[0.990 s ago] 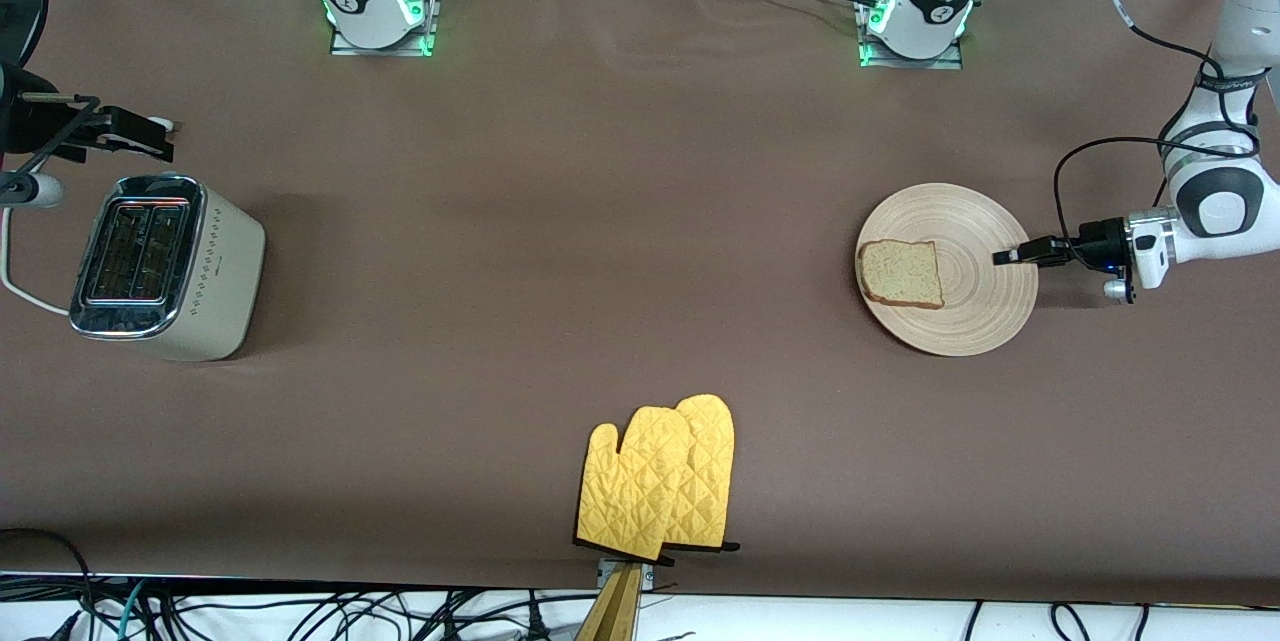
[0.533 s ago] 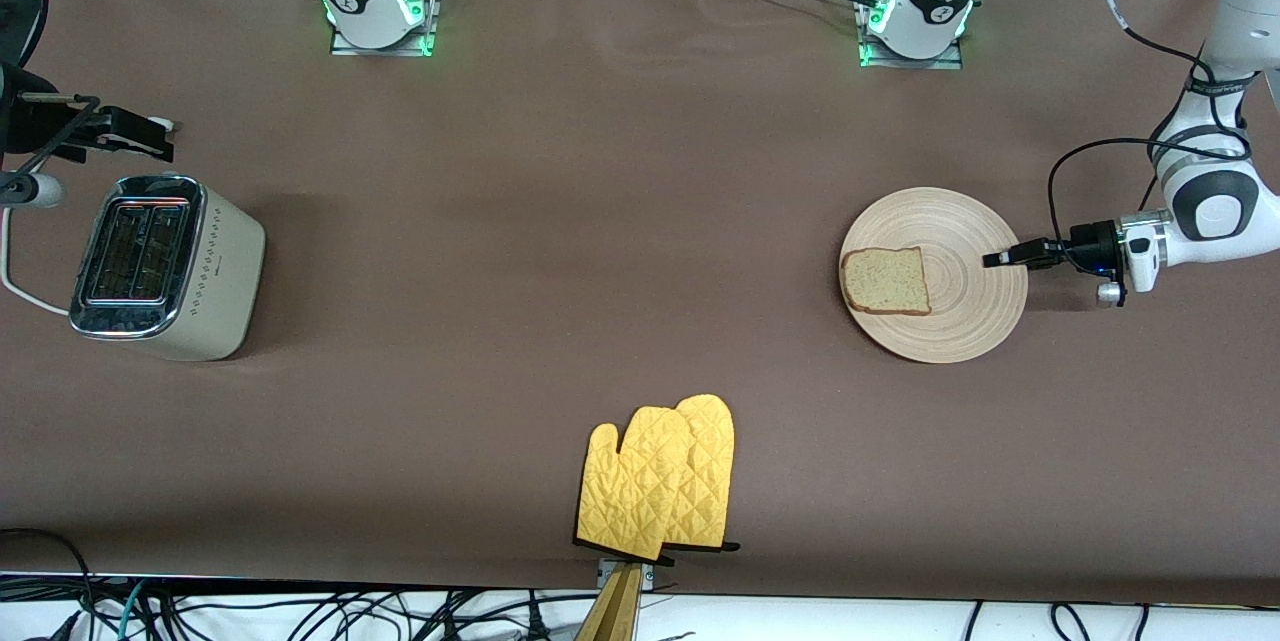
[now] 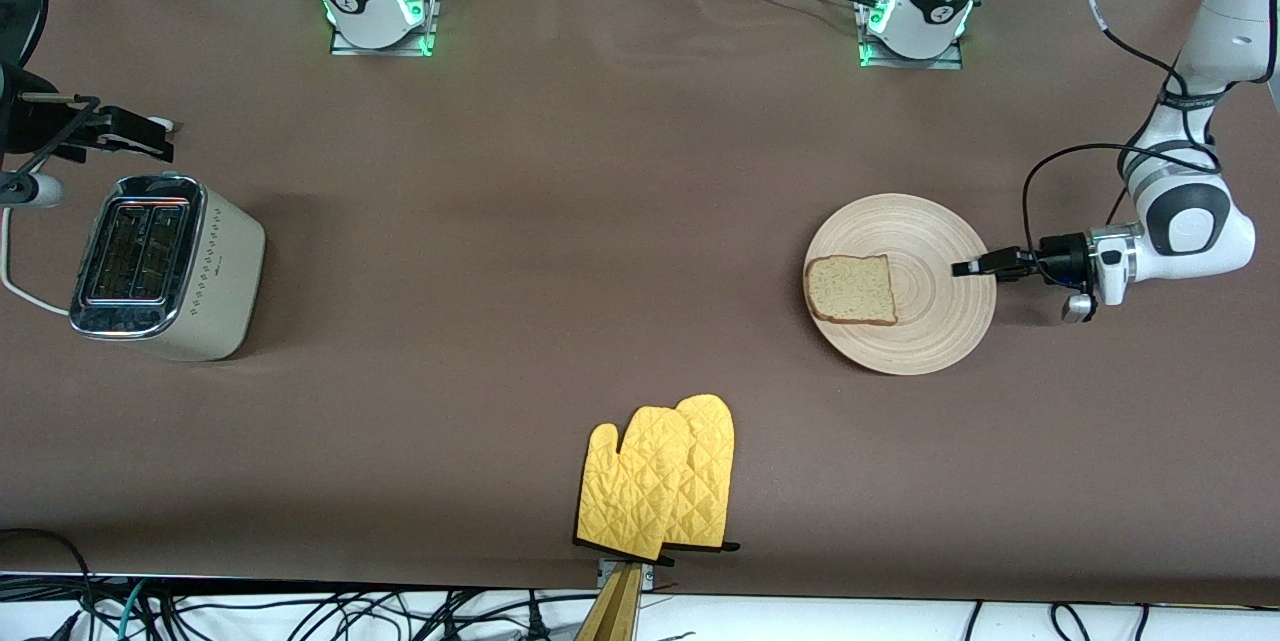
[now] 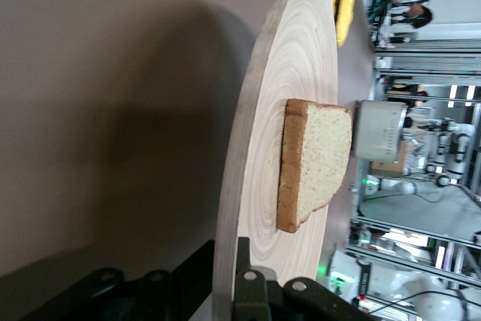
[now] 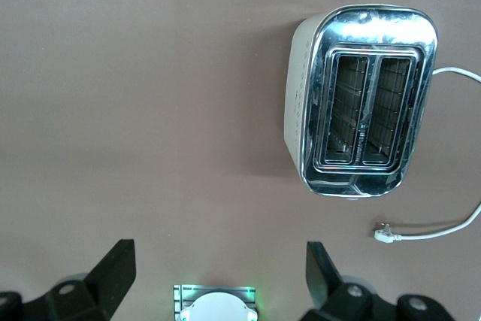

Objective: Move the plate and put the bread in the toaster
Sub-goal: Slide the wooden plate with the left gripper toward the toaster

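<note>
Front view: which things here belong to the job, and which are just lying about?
Job:
- plate, its rim gripped by the shut left gripper
- bread, on the plate
- toaster, slots empty, at the right arm's end
- right gripper, jaws open, waiting over the table by the toaster

Lying about:
- yellow oven mitts, at the table's near edge

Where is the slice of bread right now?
The bread lies on the plate, toward the left arm's end of the table; the left gripper grips the plate's rim.
</note>
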You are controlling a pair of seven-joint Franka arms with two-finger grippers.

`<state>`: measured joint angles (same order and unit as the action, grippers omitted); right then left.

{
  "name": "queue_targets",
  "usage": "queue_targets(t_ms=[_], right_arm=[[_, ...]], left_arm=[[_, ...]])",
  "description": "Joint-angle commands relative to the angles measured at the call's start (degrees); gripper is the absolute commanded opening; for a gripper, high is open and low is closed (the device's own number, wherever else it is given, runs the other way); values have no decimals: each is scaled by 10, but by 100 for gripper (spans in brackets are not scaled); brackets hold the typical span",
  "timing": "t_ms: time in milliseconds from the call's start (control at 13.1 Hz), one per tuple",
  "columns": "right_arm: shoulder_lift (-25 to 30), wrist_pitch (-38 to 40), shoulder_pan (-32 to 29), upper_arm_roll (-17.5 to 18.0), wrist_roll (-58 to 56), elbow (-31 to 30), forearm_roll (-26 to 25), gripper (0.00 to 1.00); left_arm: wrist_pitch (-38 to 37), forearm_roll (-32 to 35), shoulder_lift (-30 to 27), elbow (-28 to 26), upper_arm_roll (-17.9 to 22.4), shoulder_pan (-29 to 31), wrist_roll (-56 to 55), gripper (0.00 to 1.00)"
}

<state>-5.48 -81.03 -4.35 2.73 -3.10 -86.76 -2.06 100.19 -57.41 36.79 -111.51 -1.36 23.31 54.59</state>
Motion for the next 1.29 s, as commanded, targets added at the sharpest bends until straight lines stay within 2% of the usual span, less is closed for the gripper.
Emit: queue_targets(t_ms=[0,229,609,762,914,1219], right_arm=[[-7,4,-4,0,-3,15,9,100],[-7,1,-4,1,-3,16,9,100],[-6,-7,-2,3,-5,16,9,100],[-7,-9,-2,3,-5,16,9,100],[-7,-8,-2,2,-4,16,9,100],[-7,-9,-4,1,-4,16,9,100]], left_arm=[[-39,-55,5,9,0,-27,16,0],[-39,-111,17,9,0,-85,13,0],[-22,-258,43,9,2,-217,14,0],[28,-284,44,9,1,-260,16,0],[44,-322,46,9,4,-296,17,0],[106,-335,45,34,11,-357,-6,0]])
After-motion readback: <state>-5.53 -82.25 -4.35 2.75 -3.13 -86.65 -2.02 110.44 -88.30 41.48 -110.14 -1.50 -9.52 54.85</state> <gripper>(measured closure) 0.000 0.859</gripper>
